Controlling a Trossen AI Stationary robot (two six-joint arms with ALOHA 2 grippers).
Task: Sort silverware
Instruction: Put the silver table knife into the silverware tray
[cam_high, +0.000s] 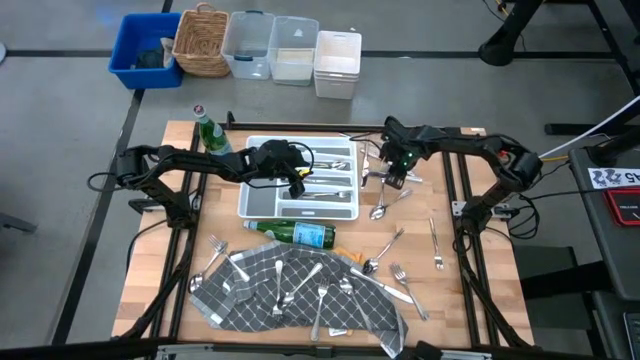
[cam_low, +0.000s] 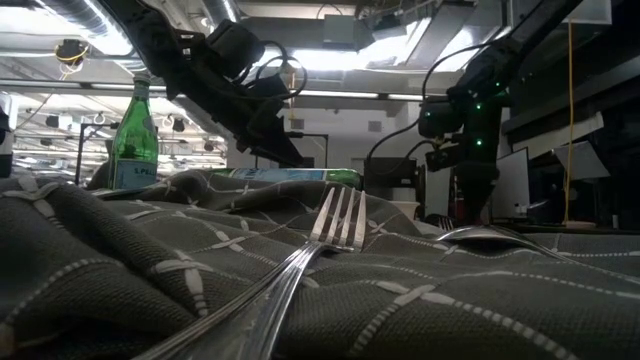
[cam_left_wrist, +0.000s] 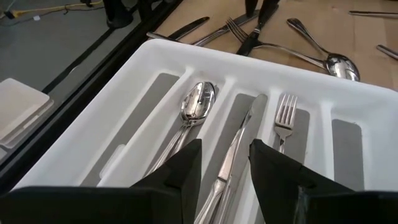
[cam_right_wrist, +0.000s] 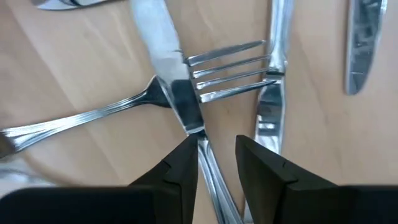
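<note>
While the left claw (cam_left_wrist: 225, 168) gapes over the tray (cam_left_wrist: 155, 59), the right claw (cam_right_wrist: 216, 163) straddles a knife (cam_right_wrist: 168, 74) crossing a fork (cam_right_wrist: 124, 106).

Left arm stretched toward table centre, left gripper (cam_left_wrist: 225, 163) angled down, fingers (cam_left_wrist: 184, 168) parted with a gap. Right arm bent inward from the right, right gripper (cam_right_wrist: 216, 158) pointing straight down, fingers slightly apart.

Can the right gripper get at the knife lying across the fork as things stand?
Probably yes. The right gripper hangs open directly over the knife, which lies on top of the fork, nothing covering it.
</note>
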